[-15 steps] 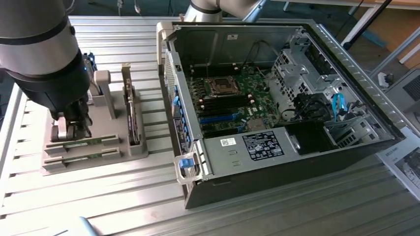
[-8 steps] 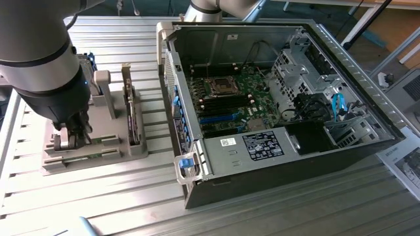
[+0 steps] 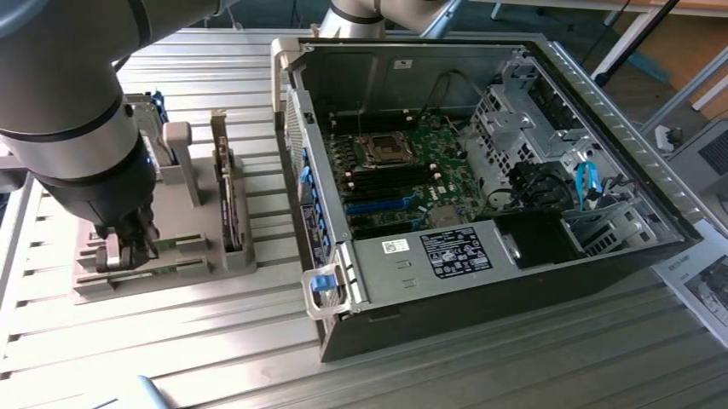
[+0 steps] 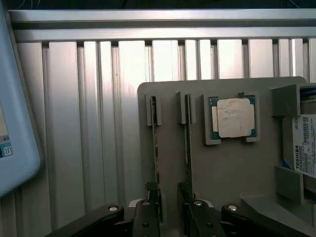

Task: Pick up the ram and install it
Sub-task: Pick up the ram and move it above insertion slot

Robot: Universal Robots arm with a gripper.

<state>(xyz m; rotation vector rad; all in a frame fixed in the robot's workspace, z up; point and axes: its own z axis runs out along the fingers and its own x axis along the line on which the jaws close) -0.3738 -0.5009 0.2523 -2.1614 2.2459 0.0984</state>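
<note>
Two green ram sticks (image 4: 154,143) (image 4: 187,143) stand on edge in parallel slots of a grey holder (image 4: 227,168). My gripper (image 4: 170,217) hangs low over their near ends, open, one finger (image 4: 145,217) in line with each stick. Only bare holder lies between the fingers. In the exterior view the gripper (image 3: 125,247) is down at the holder (image 3: 170,256) on that view's left, and a thin green edge of ram (image 3: 148,274) shows beside it. The open computer case (image 3: 478,170) with its motherboard (image 3: 398,183) lies at the exterior view's right.
On the holder also sit a square silver processor (image 4: 234,117), a labelled hard drive (image 4: 302,153) and a brownish card (image 3: 234,204) standing on edge. A light-blue device (image 4: 15,123) lies beside the holder. The table (image 3: 228,341) is ribbed metal.
</note>
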